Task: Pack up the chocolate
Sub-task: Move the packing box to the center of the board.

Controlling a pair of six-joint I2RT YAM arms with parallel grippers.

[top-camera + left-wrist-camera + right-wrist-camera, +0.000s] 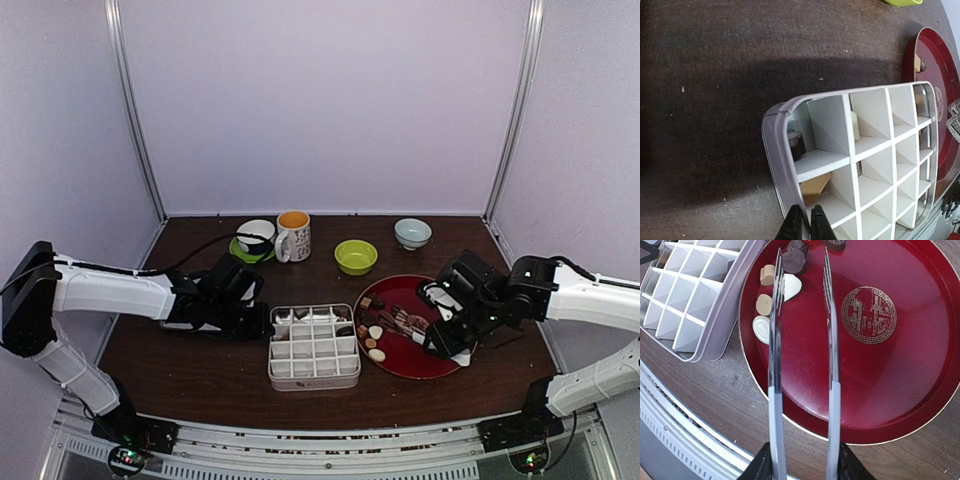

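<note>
on my top view the left pincer (268, 322) sits at the far-left corner of the white divided box (312, 381), which stands mid-bench (200, 370). through its wrist camera i see its fingers (795, 227) pressed almost together on the box's rim, pinching the wall. three cells near that corner hold chocolate (796, 145): a dark piece in the corner cell, a tan piece (815, 186) in the cell next along the rim, and a cream piece (855, 125) in the cell next to the corner along the other side.

more pieces, cream, tan, white and dark, lie on the red plate (900, 370) just right of the box, bunched on the side nearest it. the right pincer (802, 465) is clamped on the metal tongs (775, 340). their two arms are spread above the plate, with the tips near the bunch.

along the far edge stand a white cup (257, 233) on a green saucer (240, 250), a mug (293, 237), a green bowl (356, 258) and a pale bowl (412, 233). i cannot tell what they hold.
</note>
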